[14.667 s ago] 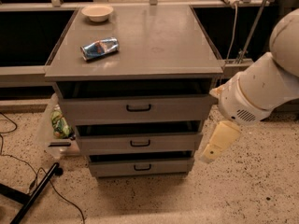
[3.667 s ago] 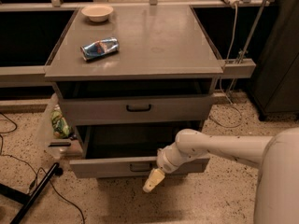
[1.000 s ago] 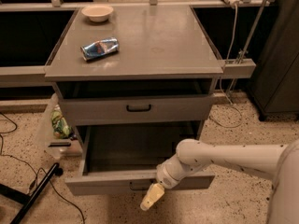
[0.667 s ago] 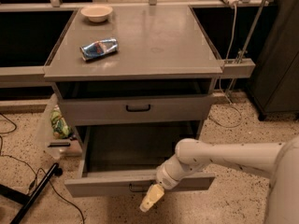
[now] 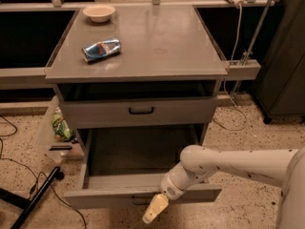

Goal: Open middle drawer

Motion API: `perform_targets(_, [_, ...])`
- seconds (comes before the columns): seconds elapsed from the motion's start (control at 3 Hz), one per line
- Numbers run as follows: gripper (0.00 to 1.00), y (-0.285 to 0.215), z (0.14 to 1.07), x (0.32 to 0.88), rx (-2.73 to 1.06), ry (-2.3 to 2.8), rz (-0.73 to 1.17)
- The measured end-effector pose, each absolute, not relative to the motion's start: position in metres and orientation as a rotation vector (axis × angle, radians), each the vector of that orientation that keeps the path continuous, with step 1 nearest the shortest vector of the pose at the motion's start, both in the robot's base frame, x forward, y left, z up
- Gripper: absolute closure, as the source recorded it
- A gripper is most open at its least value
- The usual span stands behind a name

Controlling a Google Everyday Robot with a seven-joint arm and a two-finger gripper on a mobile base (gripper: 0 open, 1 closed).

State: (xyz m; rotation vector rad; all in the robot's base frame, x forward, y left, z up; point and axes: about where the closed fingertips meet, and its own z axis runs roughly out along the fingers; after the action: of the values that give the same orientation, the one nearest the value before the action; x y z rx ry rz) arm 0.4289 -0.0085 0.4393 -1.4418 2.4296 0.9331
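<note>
The middle drawer [image 5: 102, 198] of the grey cabinet [image 5: 157, 46] stands pulled far out, and its dark inside [image 5: 138, 151] shows nothing in it. Its flat grey front faces me low in the view, with part of the black bar handle [image 5: 137, 202] showing at the lower edge. My gripper [image 5: 155, 209], cream coloured, is at the front of this drawer just right of the handle, hanging a little below the drawer front. My white arm [image 5: 228, 163] reaches in from the right. The top drawer [image 5: 141, 111] is closed. The lowest drawer is hidden under the open one.
A crushed blue can [image 5: 101, 49] and a cream bowl [image 5: 99, 12] sit on the cabinet top. A clear bag with green contents [image 5: 60, 127] lies left of the cabinet. A black pole [image 5: 35, 200] and cables lie on the floor at the left. A dark cabinet [image 5: 286, 56] stands at the right.
The middle drawer has come from closed to far out, with my gripper moving toward me at its front. Over the last second the drawer has come a little further out.
</note>
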Motion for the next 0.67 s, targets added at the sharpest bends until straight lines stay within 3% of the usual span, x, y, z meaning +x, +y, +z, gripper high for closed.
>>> perform_targets(0.67, [0.00, -0.0068, 0.4427, 0.4036, -1.390, 2.482, 1.020])
